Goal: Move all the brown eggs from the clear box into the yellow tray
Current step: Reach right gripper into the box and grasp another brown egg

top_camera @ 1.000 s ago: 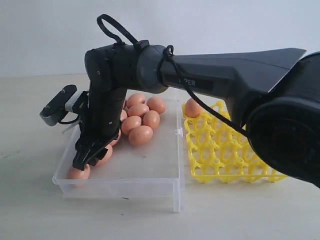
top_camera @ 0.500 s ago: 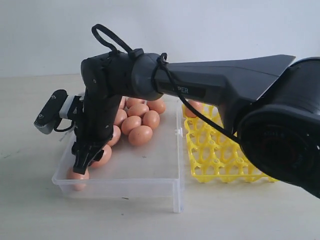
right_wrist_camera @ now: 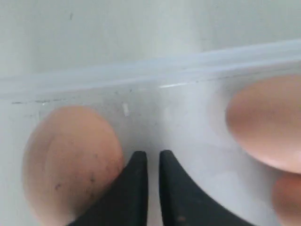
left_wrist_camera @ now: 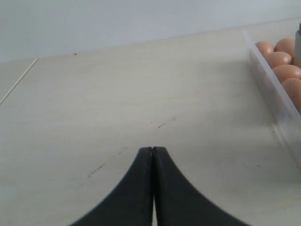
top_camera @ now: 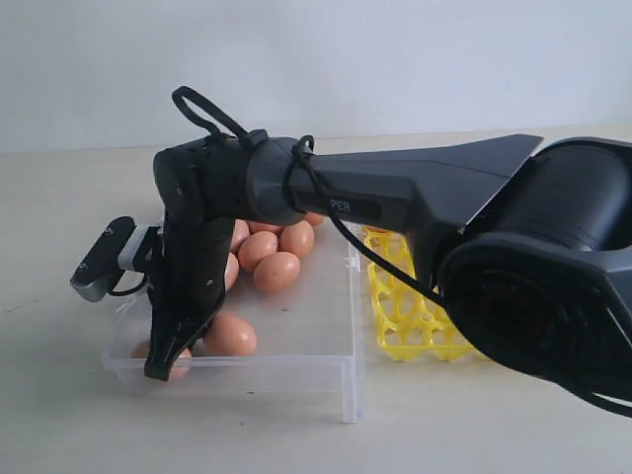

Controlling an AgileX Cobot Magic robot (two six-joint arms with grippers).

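Now, surface: one, pale and wide. The box and tray sit on it, side by side.
Right arm: one big black arm. It reaches across the middle and down into the near left corner of the box.
Box: one, clear, with low walls. The eggs are in it.
Tray: one, yellow, just beside the box. No egg shows in it, but the arm hides its far part.
Eggs: about nine show in the box. Most sit bunched at the back. Two lie near the front. More may hide behind the arm.
Corner egg: it lies against the outer side of one finger, not in between the two. Its long way seems to run the same way the fingers point, but part of it is cut off.
Right gripper: closed to a thin slit, with nothing in it. It is the nearer one, right next to the corner egg.
Left gripper: closed, holding nothing, over bare surface outside the box.
Next move, a guess: the right gripper would need to open and slide sideways over the corner egg, so the egg ends up between the fingers.
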